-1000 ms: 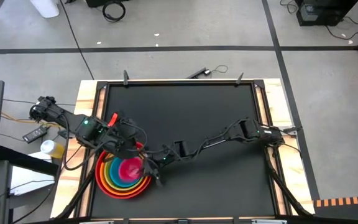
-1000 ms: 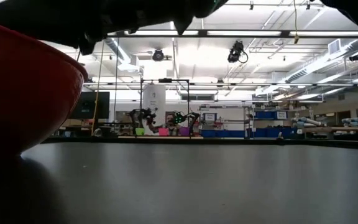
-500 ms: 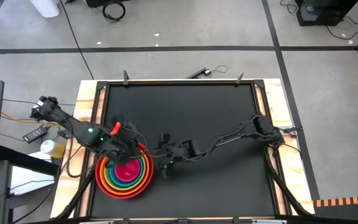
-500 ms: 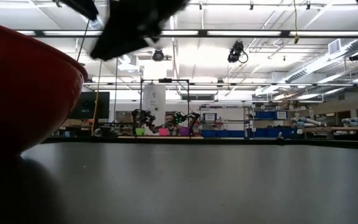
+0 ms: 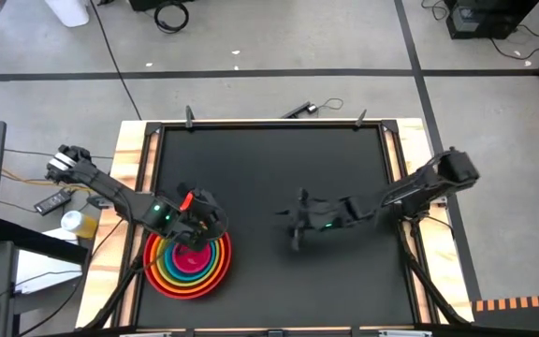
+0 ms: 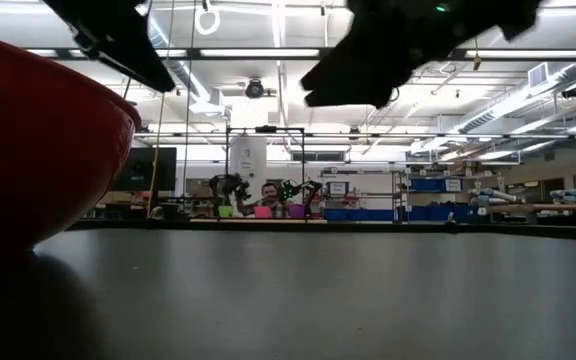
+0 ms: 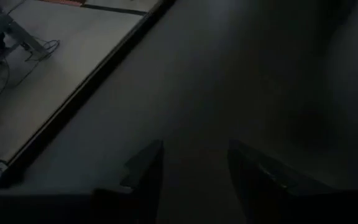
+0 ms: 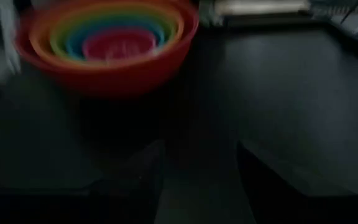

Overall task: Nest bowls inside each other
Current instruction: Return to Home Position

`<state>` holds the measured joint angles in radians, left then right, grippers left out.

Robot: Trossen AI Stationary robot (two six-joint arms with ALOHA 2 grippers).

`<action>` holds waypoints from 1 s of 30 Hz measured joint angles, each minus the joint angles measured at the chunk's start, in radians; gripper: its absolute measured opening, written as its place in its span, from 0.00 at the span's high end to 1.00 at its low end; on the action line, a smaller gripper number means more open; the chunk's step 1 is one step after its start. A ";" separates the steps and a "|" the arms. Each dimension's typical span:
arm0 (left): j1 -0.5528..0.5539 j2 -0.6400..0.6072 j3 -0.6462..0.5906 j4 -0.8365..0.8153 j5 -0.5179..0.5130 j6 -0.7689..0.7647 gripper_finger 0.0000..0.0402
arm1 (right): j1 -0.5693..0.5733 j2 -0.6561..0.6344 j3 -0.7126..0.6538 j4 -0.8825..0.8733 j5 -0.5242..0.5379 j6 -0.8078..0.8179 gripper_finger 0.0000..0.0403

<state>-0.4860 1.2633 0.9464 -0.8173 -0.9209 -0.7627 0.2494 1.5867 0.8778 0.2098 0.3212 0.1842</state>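
The bowls (image 5: 187, 267) stand nested near the table's front left: red outermost, then orange, yellow-green and blue, with the pink bowl (image 5: 191, 259) in the middle. The right wrist view shows the same stack (image 8: 107, 43), and the low view shows only the red wall (image 6: 38, 140). My left gripper (image 5: 206, 222) hovers open above the stack's far rim; between its fingers (image 7: 194, 152) only black table shows. My right gripper (image 5: 293, 229) is open over the middle of the table, right of the bowls, and faces them (image 8: 197, 158).
The black table top (image 5: 279, 168) stretches bare behind and to the right of the bowls, inside a wooden frame (image 5: 134, 159). Cables and a bottle (image 5: 75, 223) lie off the table's left side. A workshop room shows beyond the far edge.
My right gripper has drawn back from the bowls toward the table's right edge, leaving the pink bowl sitting in the blue one. My left gripper has come down a little over the stack's far rim.
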 joint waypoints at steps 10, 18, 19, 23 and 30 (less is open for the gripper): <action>0.087 0.000 -0.155 0.709 0.158 0.425 0.55 | 0.005 -0.248 -0.326 0.362 0.003 0.062 0.49; 0.138 -0.009 -0.181 0.927 0.288 0.667 0.55 | 0.049 -0.432 -0.377 0.356 -0.009 -0.008 0.49; 0.140 -0.028 -0.172 0.909 0.287 0.700 0.55 | 0.055 -0.454 -0.380 0.355 -0.022 -0.041 0.49; 0.159 -0.121 -0.111 0.884 0.287 0.727 0.55 | 0.078 -0.556 -0.399 0.351 -0.032 -0.090 0.49; 0.044 -0.383 -0.198 0.892 0.253 0.819 0.55 | 0.128 -0.780 -0.532 0.366 -0.022 -0.158 0.49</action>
<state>-0.4417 0.8804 0.7481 0.0742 -0.6683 0.0559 0.3771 0.8068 0.3455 0.5759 0.2996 0.0261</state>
